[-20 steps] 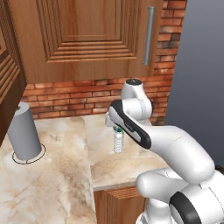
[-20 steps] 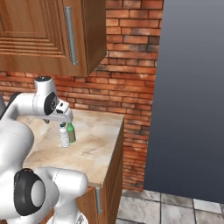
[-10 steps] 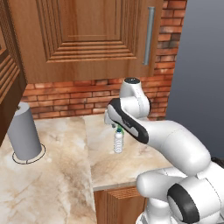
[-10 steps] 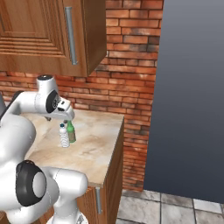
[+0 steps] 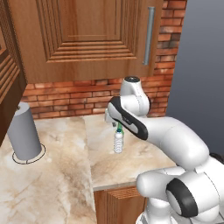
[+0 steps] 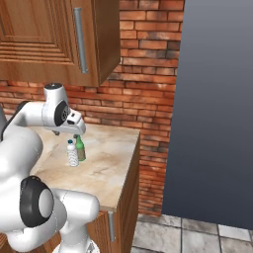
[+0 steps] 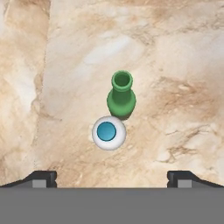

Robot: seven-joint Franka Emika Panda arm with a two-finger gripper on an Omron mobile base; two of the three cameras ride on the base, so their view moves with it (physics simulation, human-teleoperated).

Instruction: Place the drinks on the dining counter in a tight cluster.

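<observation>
The fingers [image 7: 112,177] stand wide apart, holding nothing, above the water bottle [image 7: 109,132] and green bottle [image 7: 121,97], which stand upright and seem to touch on the marble tabletop [image 7: 175,65] near the brick wall [image 6: 143,89].

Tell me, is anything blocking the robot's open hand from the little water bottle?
Nothing visible. The open gripper hangs above the clear water bottle. The green glass bottle stands right beside it, so the fingers might bump it.

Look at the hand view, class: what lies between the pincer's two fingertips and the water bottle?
Nothing but bare marble counter. The open pincer hangs above the water bottle, with the green bottle just beyond it.
</observation>
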